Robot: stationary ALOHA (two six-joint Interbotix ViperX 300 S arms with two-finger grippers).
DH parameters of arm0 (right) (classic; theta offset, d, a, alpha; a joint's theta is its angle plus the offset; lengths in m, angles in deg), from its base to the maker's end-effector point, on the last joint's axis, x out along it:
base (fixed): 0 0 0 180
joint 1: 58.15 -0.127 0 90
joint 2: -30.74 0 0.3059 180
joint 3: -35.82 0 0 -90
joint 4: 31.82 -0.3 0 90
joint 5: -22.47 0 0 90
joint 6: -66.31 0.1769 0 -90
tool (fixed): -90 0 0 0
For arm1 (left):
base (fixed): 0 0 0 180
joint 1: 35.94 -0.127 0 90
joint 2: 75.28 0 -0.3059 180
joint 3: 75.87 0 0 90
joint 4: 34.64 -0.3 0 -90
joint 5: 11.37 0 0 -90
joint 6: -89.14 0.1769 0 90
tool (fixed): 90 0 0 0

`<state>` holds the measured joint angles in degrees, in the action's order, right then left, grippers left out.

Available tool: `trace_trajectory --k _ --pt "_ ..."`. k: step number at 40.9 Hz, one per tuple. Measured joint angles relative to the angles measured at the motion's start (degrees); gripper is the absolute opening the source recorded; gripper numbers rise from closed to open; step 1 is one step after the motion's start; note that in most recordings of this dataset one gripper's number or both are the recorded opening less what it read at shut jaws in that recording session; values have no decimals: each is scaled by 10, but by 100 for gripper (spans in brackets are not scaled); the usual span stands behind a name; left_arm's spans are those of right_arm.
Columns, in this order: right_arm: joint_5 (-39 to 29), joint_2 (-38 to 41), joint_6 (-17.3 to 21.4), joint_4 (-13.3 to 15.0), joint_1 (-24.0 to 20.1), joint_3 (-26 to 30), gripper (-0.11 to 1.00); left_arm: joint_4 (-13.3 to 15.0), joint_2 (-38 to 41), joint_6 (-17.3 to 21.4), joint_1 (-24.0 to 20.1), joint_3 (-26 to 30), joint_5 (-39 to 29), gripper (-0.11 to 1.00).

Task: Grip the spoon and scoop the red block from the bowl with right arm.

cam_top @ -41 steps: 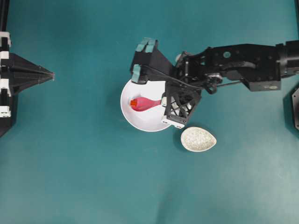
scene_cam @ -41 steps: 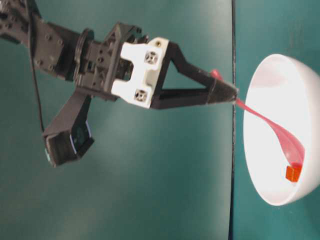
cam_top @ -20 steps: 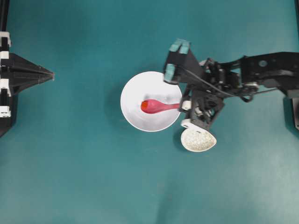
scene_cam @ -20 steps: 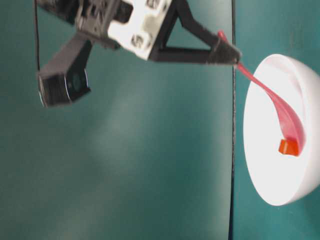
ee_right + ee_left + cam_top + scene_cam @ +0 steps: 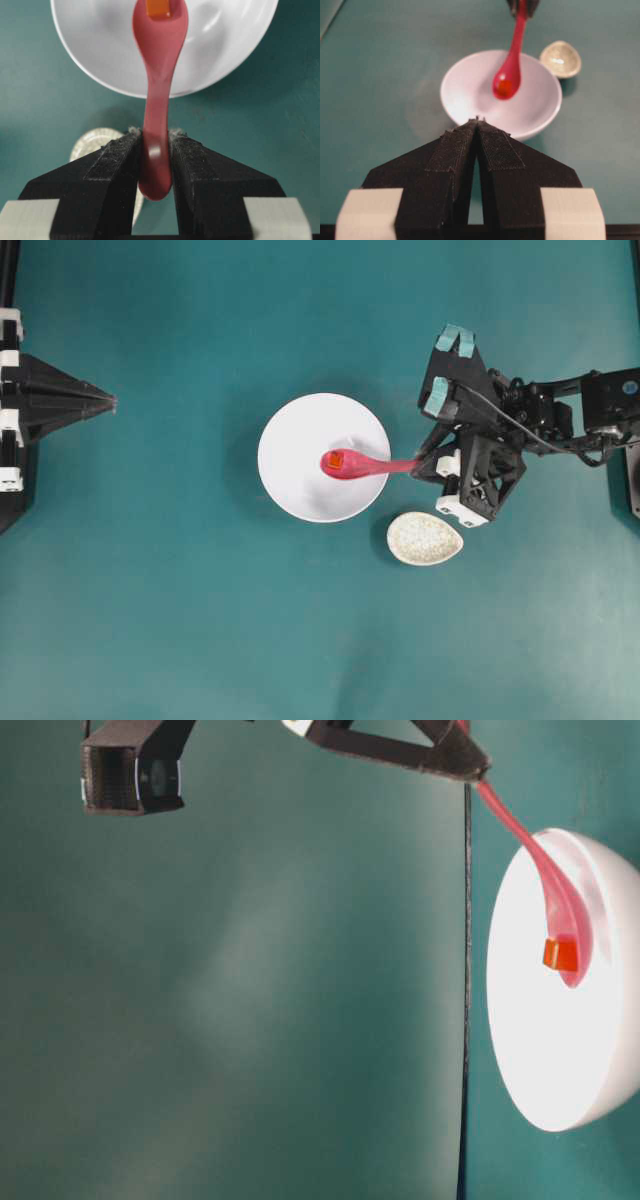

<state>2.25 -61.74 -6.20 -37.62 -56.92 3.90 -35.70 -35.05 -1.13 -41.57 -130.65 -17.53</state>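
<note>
A flat, matte teal-green tabletop [image 5: 180, 620] is seen filling the whole overhead view, its surface plain and unpatterned, with only faint mottling and soft creases toward the lower edge. Even, diffuse light is cast from above, so that only short, soft shadows are thrown onto the teal surface, and a pale, hazy sheen is visible across it in the table-level view. In that same view a thin dark vertical line [image 5: 466, 1020] is seen running down the teal expanse; whether it is a seam or an edge cannot be told.
</note>
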Motion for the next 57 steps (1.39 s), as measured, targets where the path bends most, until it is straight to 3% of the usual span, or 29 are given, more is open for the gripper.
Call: trace_trajectory --k 14,22,41,57 --pt "26 0 0 0 -1 -12 26 0 0 0 0 0 1 0" --pt "27 -1 -1 0 -1 16 26 0 0 0 0 0 0 0" --pt "-99 -54 -4 1 0 112 26 0 1 -25 1 -1 -19 0" --pt "-101 -106 -4 0 3 117 26 0 -1 -25 0 0 -22 0"
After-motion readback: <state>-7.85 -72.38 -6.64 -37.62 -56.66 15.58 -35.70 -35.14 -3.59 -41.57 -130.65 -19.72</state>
